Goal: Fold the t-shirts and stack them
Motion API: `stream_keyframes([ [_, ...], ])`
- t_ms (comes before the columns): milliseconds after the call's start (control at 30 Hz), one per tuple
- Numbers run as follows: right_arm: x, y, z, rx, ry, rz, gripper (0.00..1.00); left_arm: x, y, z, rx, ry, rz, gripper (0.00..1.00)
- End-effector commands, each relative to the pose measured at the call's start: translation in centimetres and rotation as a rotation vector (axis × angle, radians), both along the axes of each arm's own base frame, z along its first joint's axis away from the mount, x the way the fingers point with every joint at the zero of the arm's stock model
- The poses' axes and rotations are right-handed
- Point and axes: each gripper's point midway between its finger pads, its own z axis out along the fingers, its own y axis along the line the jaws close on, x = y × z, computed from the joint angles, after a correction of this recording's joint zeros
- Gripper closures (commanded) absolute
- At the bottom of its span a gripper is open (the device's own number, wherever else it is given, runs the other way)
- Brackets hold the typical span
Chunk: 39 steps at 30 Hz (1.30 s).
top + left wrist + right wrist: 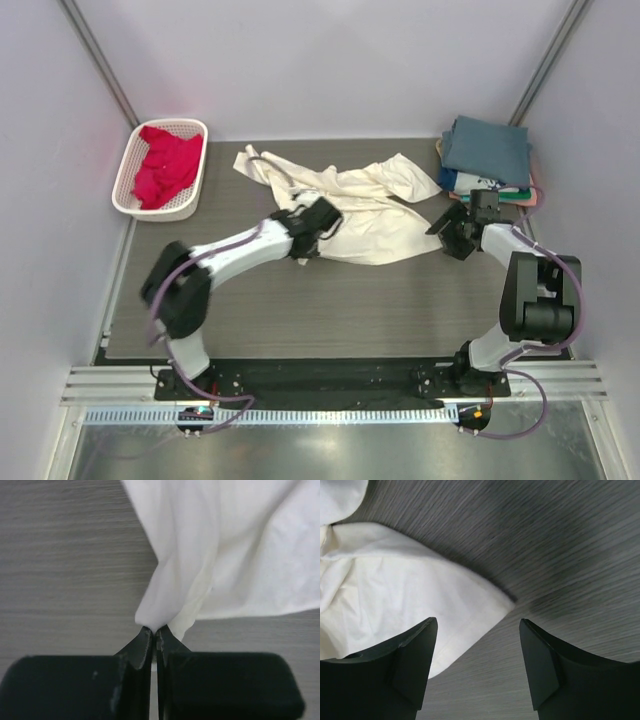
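Note:
A large cream t-shirt [360, 210] lies crumpled across the middle of the table. My left gripper [318, 222] is shut on a bunched edge of the cream t-shirt [225, 555], pinched at the fingertips [145, 642]. My right gripper [450, 232] is open just right of the shirt's right corner [420, 605], over bare table. A crimson-pink t-shirt [163, 165] lies in the basket at the back left. A stack of folded t-shirts [487, 155], slate-blue on top, sits at the back right.
A white lattice basket [130, 165] stands at the back left corner. The dark wood-grain table [300, 310] is bounded by light walls at the back and sides.

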Motion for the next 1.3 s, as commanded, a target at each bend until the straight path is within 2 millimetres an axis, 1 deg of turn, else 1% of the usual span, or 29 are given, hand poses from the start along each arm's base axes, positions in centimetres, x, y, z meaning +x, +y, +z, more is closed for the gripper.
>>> stream_keyframes([
  [0, 2.7, -2.0, 1.1, -0.073, -0.062, -0.063, 0.28, 0.3, 2.5, 6.7, -0.38, -0.175, 0.253, 1.0],
  [33, 2.9, -2.1, 1.1, -0.077, -0.063, -0.064, 0.3, -0.2, 2.9, 7.0, -0.438, -0.182, 0.28, 1.0],
  [67, 2.9, -2.1, 0.5, -0.077, -0.05, -0.063, 0.31, -1.1, 3.7, 5.2, -0.467, -0.167, 0.303, 1.0],
  [100, 2.9, -2.0, 0.3, -0.076, -0.047, -0.057, 0.32, -1.4, 3.9, 6.2, -0.556, -0.174, 0.335, 1.0],
  [133, 2.5, -1.9, -0.1, -0.07, -0.036, -0.053, 0.33, -1.9, 4.2, 5.6, -0.577, -0.163, 0.348, 1.0],
  [200, 2.2, -1.0, -0.5, -0.06, -0.036, -0.028, 0.34, -2.9, 4.9, 4.0, -0.614, -0.145, 0.403, 1.0],
  [267, 1.4, -0.1, -1.3, -0.052, -0.02, -0.007, 0.34, -3.1, 4.3, 4.3, -0.707, -0.161, 0.409, 1.0],
  [300, 0.8, 0.8, -1.9, -0.042, -0.006, 0.017, 0.34, -4.1, 4.7, 2.5, -0.725, -0.133, 0.452, 1.0],
  [367, 0.3, 2.3, -2.2, -0.027, 0.0, 0.06, 0.35, -4.4, 4.0, 2.5, -0.82, -0.13, 0.466, 1.0],
  [400, -0.2, 2.9, -2.5, -0.023, 0.009, 0.076, 0.35, -5.1, 4.3, 1.5, -0.823, -0.116, 0.48, 1.0],
  [433, -0.4, 3.8, -2.6, -0.021, 0.01, 0.104, 0.34, -5.2, 4.4, 2.0, -0.851, -0.127, 0.494, 1.0],
  [533, -1.3, 7.5, -2.8, -0.006, 0.012, 0.204, 0.34, -6.1, 5.6, 1.9, -0.863, -0.151, 0.512, 1.0],
  [600, -1.6, 8.4, -2.9, -0.001, 0.016, 0.229, 0.35, -6.7, 7.2, 3.2, -0.858, -0.199, 0.525, 1.0],
  [667, -2.0, 9.6, -3.0, 0.009, 0.015, 0.263, 0.4, -7.7, 9.2, 4.3, -0.809, -0.228, 0.522, 1.0],
  [733, -2.6, 10.9, -3.1, 0.026, 0.017, 0.302, 0.58, -8.1, 10.9, 5.1, -0.769, -0.256, 0.521, 1.0],
  [767, -3.3, 12.7, -3.0, 0.042, 0.014, 0.352, 0.65, -8.6, 12.1, 5.7, -0.731, -0.269, 0.505, 1.0],
  [800, -4.1, 13.7, -3.3, 0.055, 0.028, 0.371, 0.78, -8.5, 13.5, 6.1, -0.708, -0.29, 0.52, 1.0],
  [833, -4.6, 14.4, -3.0, 0.035, 0.027, 0.392, 0.85, -9.0, 14.5, 6.0, -0.672, -0.279, 0.52, 1.0],
  [867, -5.5, 16.3, -1.9, 0.023, -0.003, 0.446, 0.91, -8.7, 16.1, 6.9, -0.627, -0.302, 0.527, 1.0],
  [900, -6.9, 17.3, -1.8, 0.048, 0.003, 0.467, 0.99, -8.8, 17.3, 7.7, -0.601, -0.318, 0.536, 1.0],
  [967, -8.5, 19.8, -0.6, 0.119, -0.015, 0.48, 0.99, -9.6, 19.9, 8.1, -0.496, -0.305, 0.562, 1.0],
  [1000, -10.8, 22.4, 0.5, 0.144, -0.038, 0.555, 0.99, -9.2, 22.0, 10.3, -0.449, -0.353, 0.581, 1.0],
  [1067, -13.1, 25.4, 1.9, 0.185, -0.059, 0.579, 0.99, -9.2, 24.8, 11.5, -0.379, -0.36, 0.632, 0.98],
  [1100, -14.3, 27.1, 2.8, 0.214, -0.078, 0.618, 0.99, -8.9, 25.2, 13.0, -0.384, -0.377, 0.63, 0.97],
  [1133, -17.1, 31.1, 4.9, 0.284, -0.13, 0.74, 0.99, -8.4, 25.6, 13.0, -0.354, -0.345, 0.604, 0.95],
  [1167, -18.6, 32.8, 5.9, 0.315, -0.144, 0.81, 0.99, -8.2, 25.0, 13.0, -0.391, -0.308, 0.579, 0.91],
  [1200, -19.3, 35.6, 9.0, 0.368, -0.22, 0.894, 0.81, -8.0, 25.6, 12.8, -0.397, -0.285, 0.597, 0.71],
  [1233, -21.1, 36.4, 8.4, 0.349, -0.174, 0.97, 0.63, -7.6, 25.3, 13.3, -0.408, -0.271, 0.57, 0.54],
  [1267, -21.3, 36.6, 8.8, 0.319, -0.191, 1.022, 0.5, -7.7, 24.6, 12.3, -0.42, -0.191, 0.555, 0.39],
])
